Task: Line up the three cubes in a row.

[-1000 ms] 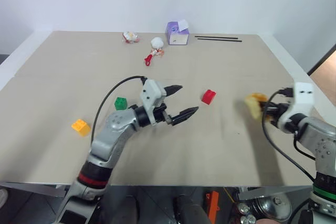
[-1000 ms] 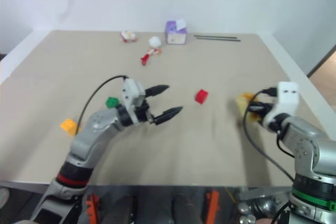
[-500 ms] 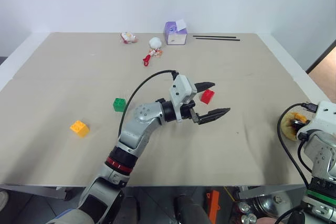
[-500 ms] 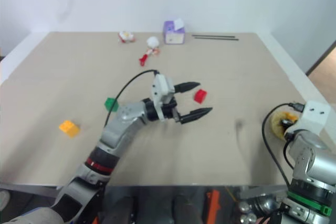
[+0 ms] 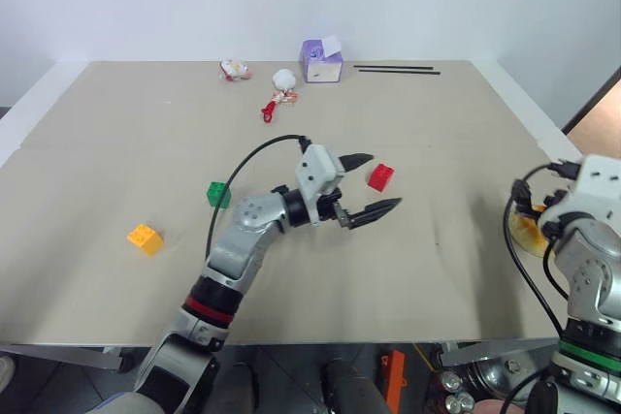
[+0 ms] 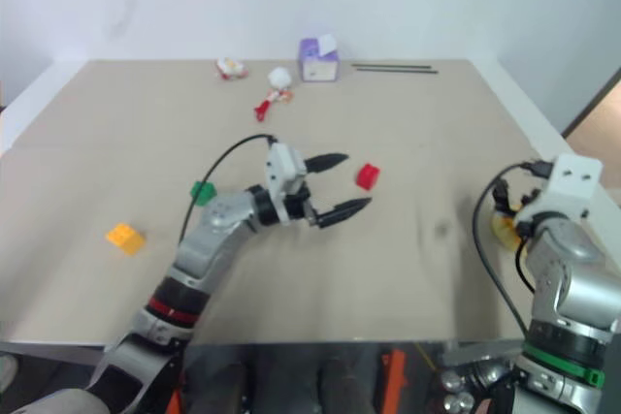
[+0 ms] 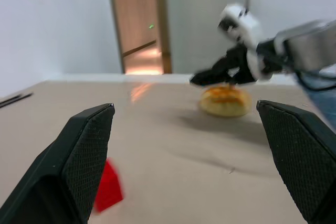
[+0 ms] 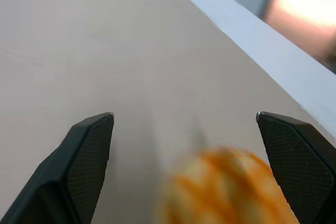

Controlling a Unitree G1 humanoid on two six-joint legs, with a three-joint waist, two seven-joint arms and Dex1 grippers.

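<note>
In the left eye view the three blocks are not yet in a row: the red block (image 5: 380, 176) lies near the middle of the table (image 5: 466, 123), the green block (image 5: 218, 195) is well apart from it toward the left, and the yellow-orange block (image 5: 145, 238) is farther left and nearer the front edge. So the lining up is, I judge, all still to do. The left gripper (image 5: 372, 186) is spread open and empty just beside the red block, not touching it. The table is plain beige; a purple-and-white box (image 5: 321, 60) and small toys stand at the far edge before a white wall. In the left wrist view the right gripper (image 7: 223, 73) hangs over a yellow bun (image 7: 226, 101), with a door behind. In the right wrist view its fingers (image 8: 89, 156) stand wide apart, holding nothing, the bun (image 8: 226, 192) lying loose between them.
</note>
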